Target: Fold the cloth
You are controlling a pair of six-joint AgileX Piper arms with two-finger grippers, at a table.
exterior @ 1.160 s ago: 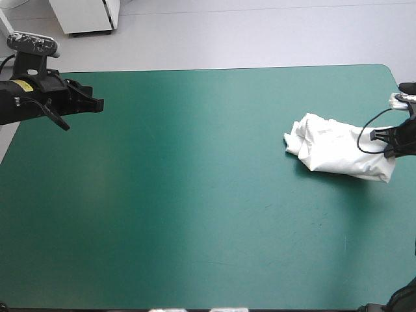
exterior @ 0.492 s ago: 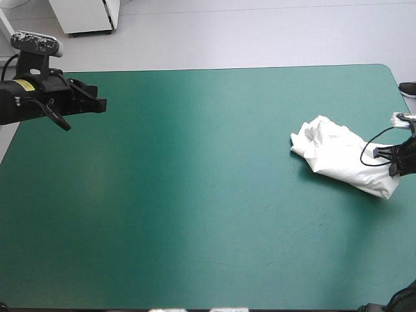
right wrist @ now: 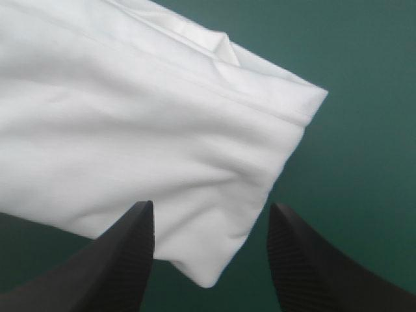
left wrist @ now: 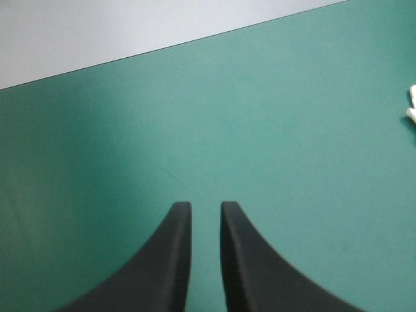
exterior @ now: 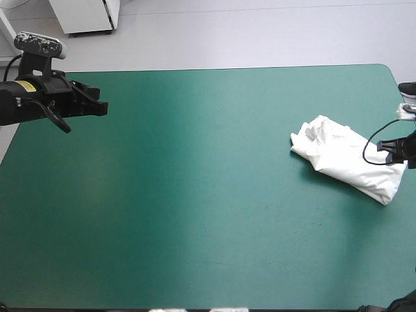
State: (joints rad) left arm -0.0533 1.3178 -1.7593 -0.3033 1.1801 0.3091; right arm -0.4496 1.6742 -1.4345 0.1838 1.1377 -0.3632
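- The T-shirt (exterior: 344, 156) is a white folded bundle lying on the right part of the table, close to the right edge.
- It lies slanted. One end points toward the middle and the far edge, the other toward the right edge and the near side.
- The end toward the middle is bunched into loose folds. The rest is smoother, with soft creases.
- In the right wrist view the T-shirt (right wrist: 130, 110) is a broad white field with a seam line across it, and one corner points back at the gripper.
- The right gripper (exterior: 394, 151) (right wrist: 211, 211) is at the bundle's right end. Its black fingers (right wrist: 123, 260) stand wide apart with that corner between them. Whether they touch the cloth cannot be told.
- The teal-green cover (exterior: 208, 208) lies bare around the bundle.
- The left gripper (exterior: 97, 107) (left wrist: 205, 207) is well apart from the T-shirt, over the far left corner of the table, pointing across it.
- Its fingers (left wrist: 172, 260) are all but together, with only a thin slit of cover showing between them.
- A white scrap (left wrist: 411, 107) shows far ahead of the left gripper, too small to identify.
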